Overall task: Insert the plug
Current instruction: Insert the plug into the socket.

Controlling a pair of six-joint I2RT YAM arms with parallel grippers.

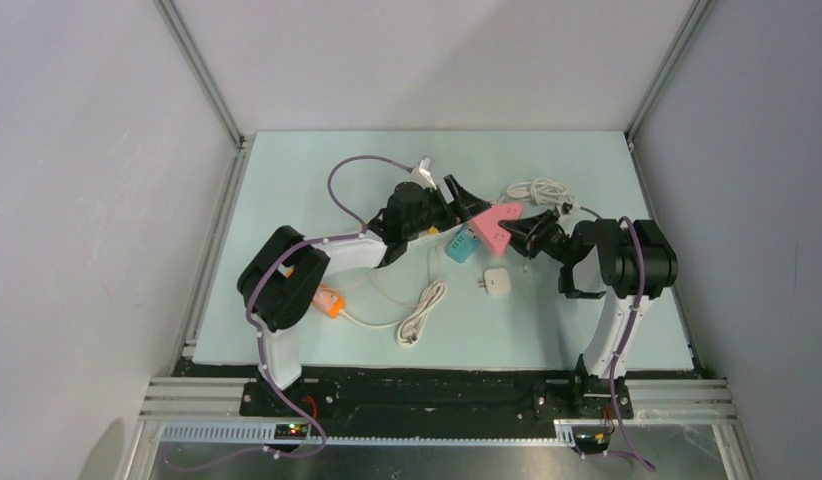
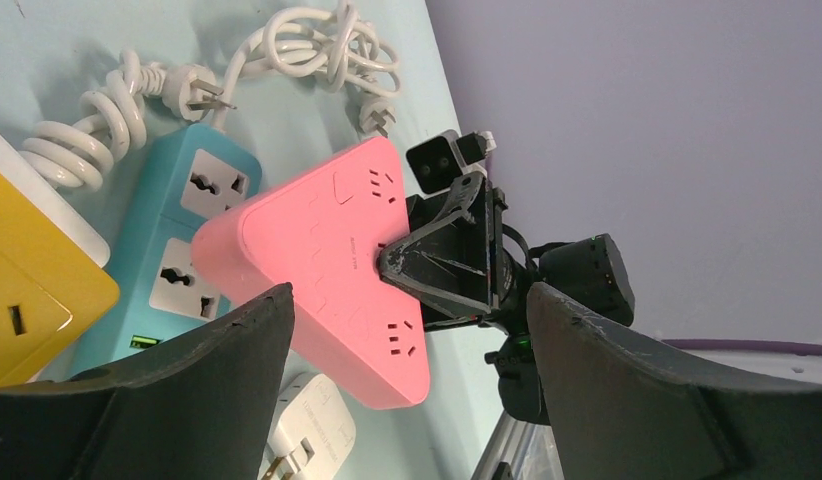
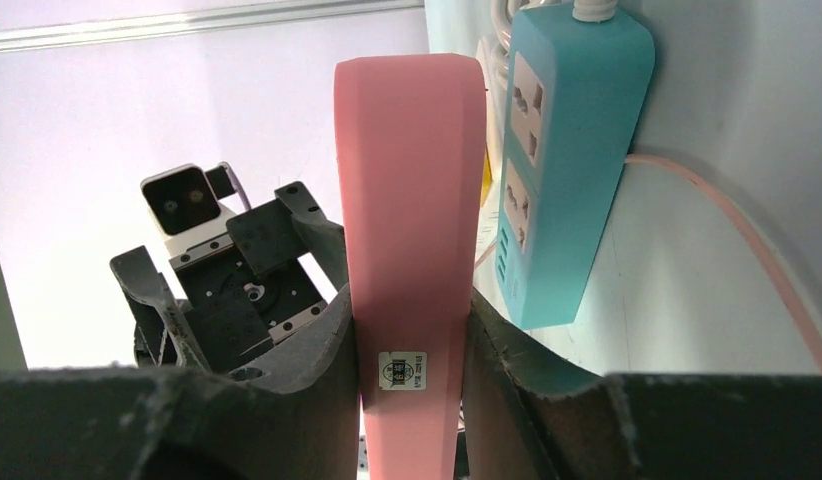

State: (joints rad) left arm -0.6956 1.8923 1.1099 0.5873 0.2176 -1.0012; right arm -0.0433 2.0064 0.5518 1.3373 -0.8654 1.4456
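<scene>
Right fingers point(image 3: 317, 380) clamped on pink power strip point(image 3: 412, 200); left fingers point(image 2: 177, 400) apart. White plug point(image 2: 192, 90), strip's 11 o'clock: likely light, rigid; you grip its body.

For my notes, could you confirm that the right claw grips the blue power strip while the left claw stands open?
Not quite: the right claw grips the pink power strip, not the blue power strip, as the right wrist view shows. The left claw does stand open.

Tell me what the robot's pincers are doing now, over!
Right pincer shut on pink power strip. Left pincer open, empty, facing its sockets. No plug held; white plugs lie loose nearby. Blue power strip close beside.
</scene>
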